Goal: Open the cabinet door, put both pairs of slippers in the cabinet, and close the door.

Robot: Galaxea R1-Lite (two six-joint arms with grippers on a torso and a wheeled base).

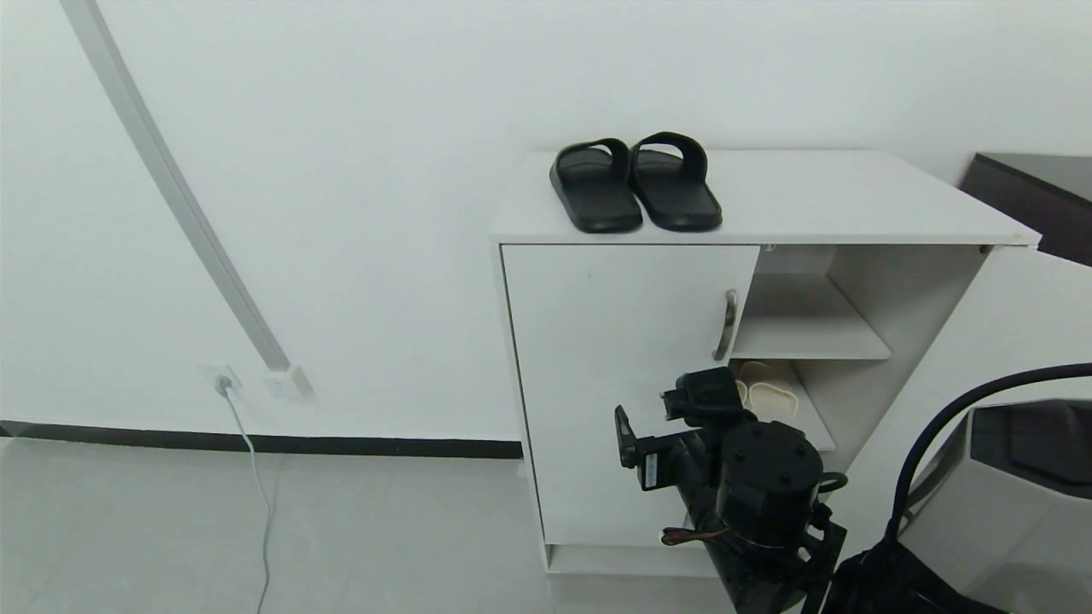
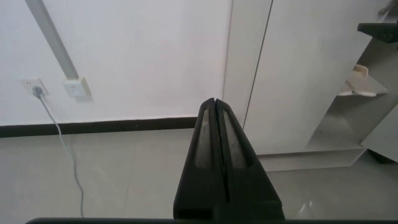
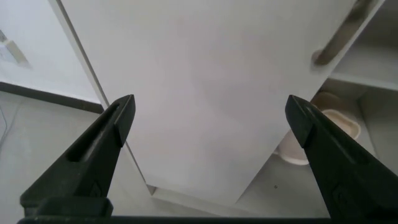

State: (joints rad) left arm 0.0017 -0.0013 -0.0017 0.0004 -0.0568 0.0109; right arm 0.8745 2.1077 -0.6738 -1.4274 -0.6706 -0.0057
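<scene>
Black slippers sit side by side atop the white cabinet, its right door open; a pale pair lies on a shelf inside. The right gripper, jaws spread wide, faces the closed left door near the handle. The left gripper, jaws pressed together, hangs above the floor beside the cabinet

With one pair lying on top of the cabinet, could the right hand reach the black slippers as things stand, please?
Probably yes: the black slippers lie uncovered near the front edge of the cabinet top, and the open right hand, low before the closed door, has free space above.
</scene>
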